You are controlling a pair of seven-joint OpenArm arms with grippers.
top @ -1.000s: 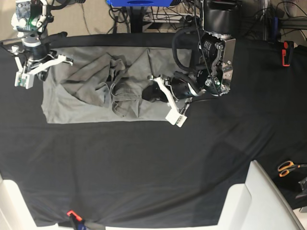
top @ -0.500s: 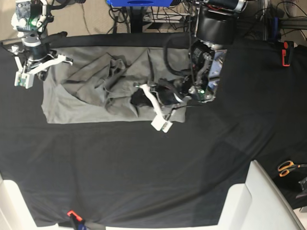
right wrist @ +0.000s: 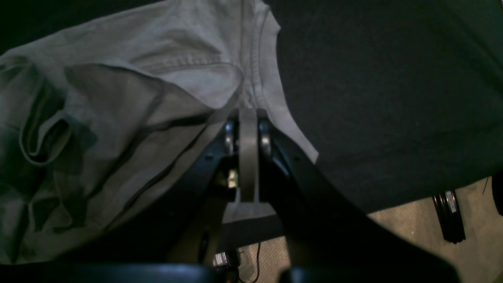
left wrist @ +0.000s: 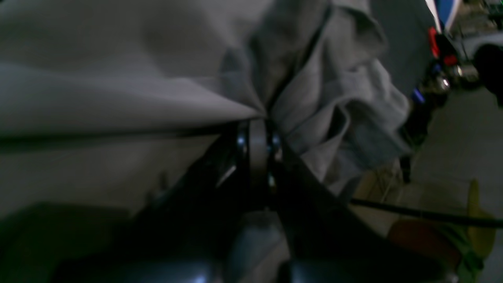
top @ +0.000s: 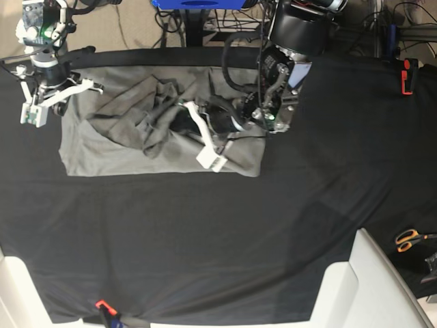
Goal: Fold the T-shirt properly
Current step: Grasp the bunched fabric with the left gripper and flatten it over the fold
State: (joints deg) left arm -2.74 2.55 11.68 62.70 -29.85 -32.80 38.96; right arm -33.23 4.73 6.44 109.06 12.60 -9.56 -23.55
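Left wrist view: the left gripper (left wrist: 257, 118) has its jaws pinched tight on a bunched fold of the T-shirt (left wrist: 137, 78), cloth fanning out ahead of them.

Right wrist view: the right gripper (right wrist: 248, 112) has its jaws shut on nothing above the shirt's edge, black tabletop (right wrist: 393, 78) to their right.

Base view: the shirt lies crumpled between both grippers, scissors (top: 408, 239) well apart.

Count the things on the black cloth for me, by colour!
Light-grey wrinkled cotton T-shirt: 1
Orange-handled metal scissors: 1
Red plastic clamps: 2
Total: 4
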